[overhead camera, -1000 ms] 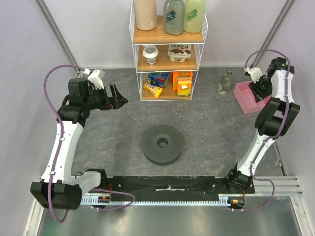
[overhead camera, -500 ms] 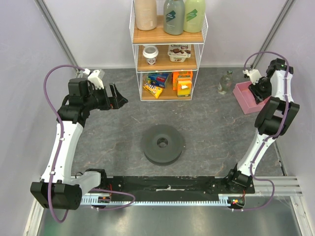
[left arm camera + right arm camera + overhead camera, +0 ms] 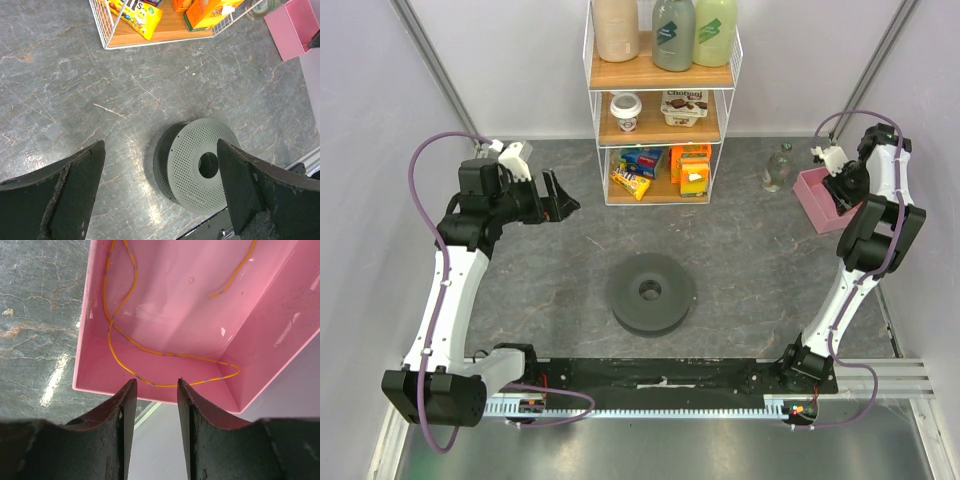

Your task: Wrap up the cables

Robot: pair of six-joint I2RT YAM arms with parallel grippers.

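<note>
The cable (image 3: 175,355) lies loose inside the pink box (image 3: 280,330) at the far right of the tabletop (image 3: 740,250). It is a very thin yellow-orange wire with small grey marks along it, running in slack loops over the box floor, with one free end toward the far wall. The dark grey spool (image 3: 651,293) lies flat in the middle of the tabletop, well apart from the box, and no wire is on it yet.

The right gripper (image 3: 154,390) hangs over the near rim of the box, its fingers (image 3: 125,415) partly spread and grasping nothing; the nearest loop of wire shows in the gap below them. The left gripper (image 3: 160,150) hovers at the left with its fingers spread wide and released, looking down at the spool.

The wire is likely very light and limp, so it will probably trail and snag on the box walls rather than keep its shape. Being so fine and lying flat on smooth plastic, it could slip out of a loose pinch. The near loop, which bows away from the wall, looks like the best place to take hold of it, with the fingers closing fully across the strand.
</note>
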